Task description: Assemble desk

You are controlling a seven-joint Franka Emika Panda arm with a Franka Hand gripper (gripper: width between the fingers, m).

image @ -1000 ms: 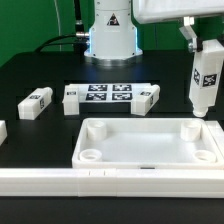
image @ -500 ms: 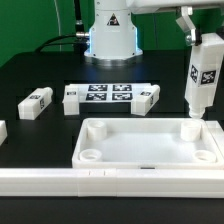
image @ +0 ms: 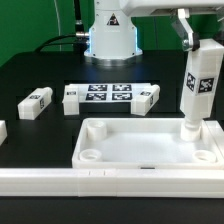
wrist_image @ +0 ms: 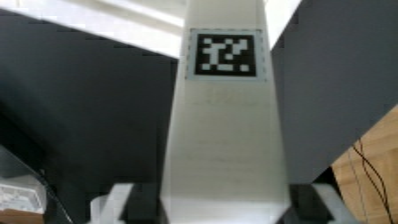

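White plastic tabletop (image: 120, 124), tray side up with its raised rim showing, lies at the front of the black table (image: 30, 70), and the round corner sockets (image: 98, 128) face upward. Three of them are plainly empty. At the fourth, the far one on the exterior view's right, the held leg (image: 198, 90) stands nearly upright, leaning a little, with its lower end at the mouth of the socket. Whether it has gone in or only rests on the rim cannot be told from here. The gripper (image: 205, 48) grasps that leg by its upper end. In the wrist view the two fingers press against either side of the white block with its square tag (wrist_image: 226, 55), so the jaws are partly closed, clamped on the leg's width. Three loose legs (image: 35, 102) lie flat on the table behind the tabletop, one well off to the exterior view's left and one just beside each end of the marker board (image: 108, 95). A long white rail (image: 60, 180) runs along the front, against the tabletop's near edge. By my reading the work is at an early stage. No leg is visibly fixed, the first is only being brought to its socket, and it needs seating and fastening before the other three can follow.
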